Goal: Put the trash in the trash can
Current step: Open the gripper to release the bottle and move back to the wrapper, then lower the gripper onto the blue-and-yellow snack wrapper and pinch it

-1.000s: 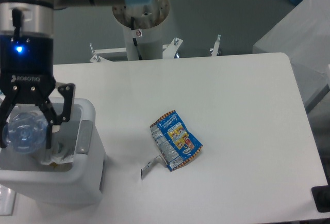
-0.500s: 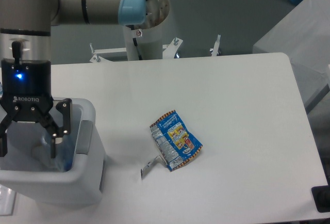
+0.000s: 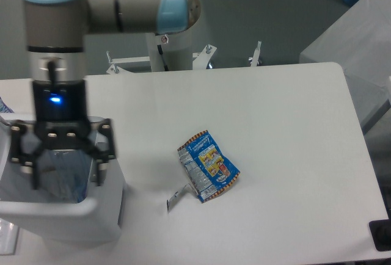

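White table (image 3: 275, 106) w/ trash can (image 3: 55, 216) at far left, arm tilted above it, gripper (image 3: 64, 173) spread wide & empty over bottle (image 3: 64, 182) inside, blue wrapper (image 3: 208, 166) lying flat mid-table to the right.

We see the gripper (image 3: 64, 166) hanging over the trash can (image 3: 61, 216) at the table's (image 3: 287, 124) left edge, jaws spread wide with nothing between them. The clear bottle (image 3: 67, 182) lies inside the can. The blue wrapper (image 3: 208, 165) rests mid-table, a small paper scrap (image 3: 175, 196) near it.
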